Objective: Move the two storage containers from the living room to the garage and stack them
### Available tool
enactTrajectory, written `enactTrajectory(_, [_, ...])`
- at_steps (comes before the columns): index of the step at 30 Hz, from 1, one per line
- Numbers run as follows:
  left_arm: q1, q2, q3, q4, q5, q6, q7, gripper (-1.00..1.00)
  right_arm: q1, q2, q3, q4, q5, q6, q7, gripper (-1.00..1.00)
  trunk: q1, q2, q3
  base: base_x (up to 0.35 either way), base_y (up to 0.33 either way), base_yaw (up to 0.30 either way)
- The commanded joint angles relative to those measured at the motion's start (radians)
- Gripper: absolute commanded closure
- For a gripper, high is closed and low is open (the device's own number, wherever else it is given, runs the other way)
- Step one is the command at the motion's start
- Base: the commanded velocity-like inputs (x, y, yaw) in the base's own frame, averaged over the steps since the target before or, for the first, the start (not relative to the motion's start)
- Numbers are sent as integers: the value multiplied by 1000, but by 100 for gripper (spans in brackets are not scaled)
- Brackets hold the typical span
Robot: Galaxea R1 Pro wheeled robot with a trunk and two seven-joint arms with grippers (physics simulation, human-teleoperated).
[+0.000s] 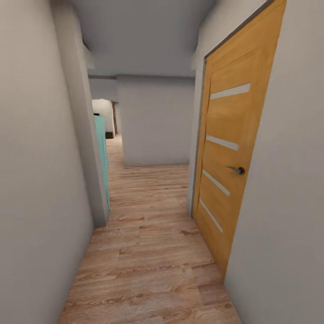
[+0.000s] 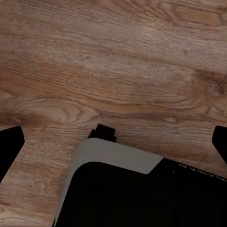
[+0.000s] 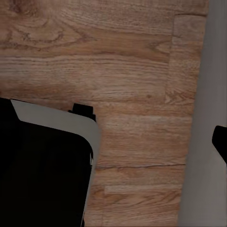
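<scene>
A narrow corridor runs ahead, floored in light wood planks (image 1: 148, 252) and closed in by pale grey walls (image 1: 36, 180). On the right stands a honey-brown door (image 1: 229, 153) with four pale slanted strips and a dark lever handle (image 1: 237, 169). On the left, past a wall corner, the edge of something turquoise (image 1: 102, 148) shows, mostly hidden. Far ahead an opening leads into another space too dim and small to read. The left wrist view looks down on the planks and the robot's dark base with its grey trim (image 2: 118, 156); the left gripper's fingertips (image 2: 10, 142) sit far apart at the frame edges, empty. In the right wrist view one dark fingertip (image 3: 221, 139) is cut off beside the wall's foot, so I cannot tell that gripper's state.
</scene>
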Motion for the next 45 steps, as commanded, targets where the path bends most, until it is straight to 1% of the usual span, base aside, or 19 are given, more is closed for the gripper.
enactTrajectory(1, [-1, 0, -8, 1, 8, -3, 3, -100, -1, 0, 6, 3, -3, -6, -2, -100, 1, -1, -1, 219, 0, 269])
enactTrajectory(7, [-1, 0, -8, 1, 8, -3, 3, -100, -1, 0, 5, 3, -4, -7, -3, -100, 1, -1, -1, 224, 0, 266])
enactTrajectory(11, [-1, -1, -9, 1, 8, -3, 3, -100, -1, 0, 3, 3, -6, -7, -2, -100, 1, -1, -1, 228, 0, 108])
enactTrajectory(20, [-1, -2, -10, 1, 8, -3, 3, -100, -1, 3, 0, 3, -9, -6, -2, -100, 1, -1, -1, 265, 0, 8])
enactTrajectory(40, [-1, 0, -10, 1, 8, 5, 3, -100, -2, 3, 1, 3, -3, -8, -2, -100, 1, -1, -1, 319, 0, 0])
enactTrajectory(45, [-1, 0, -10, 1, 8, 5, 3, -100, -1, 2, -2, 3, -19, -7, -2, -100, 1, -1, -1, 322, 0, 0])
